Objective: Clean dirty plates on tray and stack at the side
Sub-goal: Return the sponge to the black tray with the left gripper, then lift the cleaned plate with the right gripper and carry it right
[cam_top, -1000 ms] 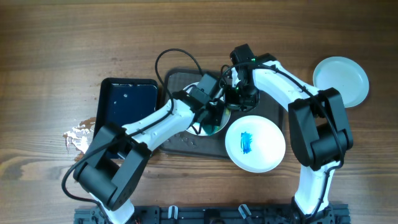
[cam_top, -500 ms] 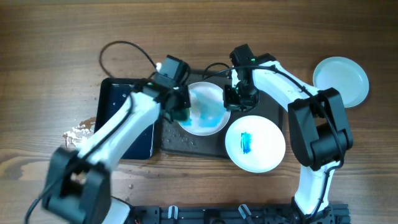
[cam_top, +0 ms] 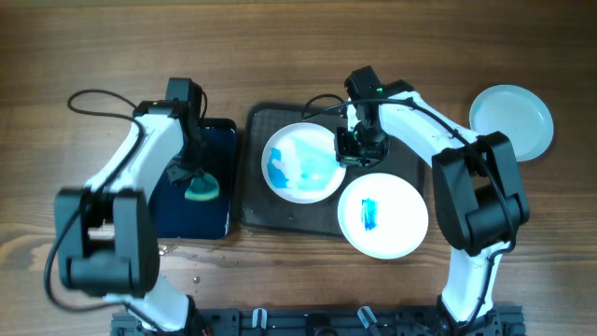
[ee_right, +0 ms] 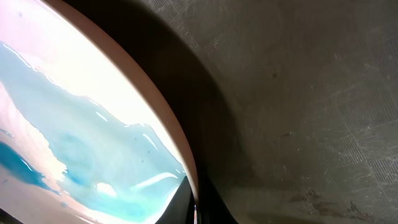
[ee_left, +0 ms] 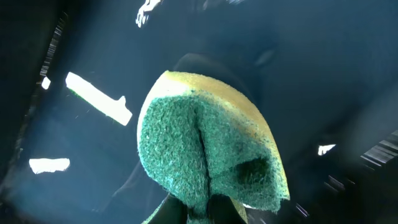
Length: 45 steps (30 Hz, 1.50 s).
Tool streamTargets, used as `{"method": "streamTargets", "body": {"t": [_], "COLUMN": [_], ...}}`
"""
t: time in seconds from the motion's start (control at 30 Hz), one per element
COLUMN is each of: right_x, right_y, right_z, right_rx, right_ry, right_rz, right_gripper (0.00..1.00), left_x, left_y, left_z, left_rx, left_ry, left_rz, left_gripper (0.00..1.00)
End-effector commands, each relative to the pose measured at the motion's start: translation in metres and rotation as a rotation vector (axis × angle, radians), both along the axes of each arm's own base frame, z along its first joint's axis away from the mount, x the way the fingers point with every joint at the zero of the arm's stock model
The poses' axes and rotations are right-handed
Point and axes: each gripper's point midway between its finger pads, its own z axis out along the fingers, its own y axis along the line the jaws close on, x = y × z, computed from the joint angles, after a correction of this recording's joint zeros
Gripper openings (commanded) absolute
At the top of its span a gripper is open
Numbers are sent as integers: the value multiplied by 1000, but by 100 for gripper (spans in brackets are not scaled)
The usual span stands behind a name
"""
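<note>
A white plate (cam_top: 300, 162) smeared pale blue lies on the dark grey-brown tray (cam_top: 280, 215). My right gripper (cam_top: 347, 151) is shut on its right rim, which also shows in the right wrist view (ee_right: 168, 124). A second plate (cam_top: 382, 215) with a blue smear overlaps the tray's right front corner. A third, clean plate (cam_top: 511, 121) lies on the table at the far right. My left gripper (cam_top: 194, 182) is shut on a green sponge (cam_top: 201, 191), folded between the fingers (ee_left: 208, 168), over the glossy black tray (cam_top: 191, 140).
A shiny puddle of water lies on the wood left of the black tray. Water drops dot the table in front of it. Both arms' cables loop above the trays.
My left arm has swung left off the plate, carrying the sponge from the grey tray to over the black tray. The plate's blue smear is spread wider. The right arm has held still.
</note>
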Motion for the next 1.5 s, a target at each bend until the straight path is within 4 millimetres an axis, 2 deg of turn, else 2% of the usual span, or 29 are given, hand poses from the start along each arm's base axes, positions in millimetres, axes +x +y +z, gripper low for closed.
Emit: {"method": "streamTargets", "body": {"t": [0.0, 0.07, 0.1, 0.13, 0.17, 0.27, 0.33, 0.47, 0.53, 0.6, 0.67, 0.8, 0.9, 1.0, 1.1, 1.23, 1.3, 1.47], "right_x": [-3, -3, -3, -3, -3, -3, -3, -1, 0, 2, 3, 10, 12, 8, -1, -17, -18, -6], "right_y": [-10, -10, -10, -10, -10, -10, -10, -9, -9, -8, -7, -5, -5, -6, -5, 8, 18, 64], "right_z": [-16, -16, -16, -16, -16, -16, -16, -16, -16, -16, -14, 4, 34, 73, 97, 104, 110, 152], "right_rx": [-64, -64, -64, -64, -64, -64, -64, -61, -60, -54, -51, -33, -14, 6, 20, -24, -49, 22], "right_ry": [7, 7, 7, 7, 8, 9, 7, -1, -5, -18, -27, -78, -142, -206, -243, -244, -272, -408], "right_rz": [12, 12, 12, 12, 12, 13, 13, 13, 14, 36, 37, 37, 61, 78, 104, 189, 222, 287], "right_gripper": [5, 5, 5, 5, 5, 5, 5, 4, 5, 5, 5, 5, 5, 5, 5, 5, 5, 5], "left_x": [-6, -4, -4, -4, -4, -4, -2, 0, -13, -27, -36, -44, -44, -44, -42, -47, -55, -89], "left_y": [12, 12, 13, 13, 13, 13, 13, 12, 13, 14, 15, 16, 16, 16, 19, 56, 83, 154], "left_z": [-35, -35, -35, -35, -34, -29, -10, 62, 108, 141, 156, 160, 160, 160, 161, 162, 161, 155], "left_rx": [20, 19, 19, 19, 19, 18, 16, 3, -4, -9, -4, -4, -5, -4, 1, 66, 82, 94], "left_ry": [106, 99, 99, 99, 98, 87, 41, -170, -294, -396, -441, -441, -441, -441, -448, -447, -438, -424], "left_rz": [22, 23, 24, 24, 24, 25, 25, 30, 30, 32, 34, 34, 34, 34, 43, 165, 272, 641], "left_gripper": [4, 8, 49, 79, 98, 100, 100, 100, 100, 100, 100, 100, 100, 100, 100, 100, 100, 100]}}
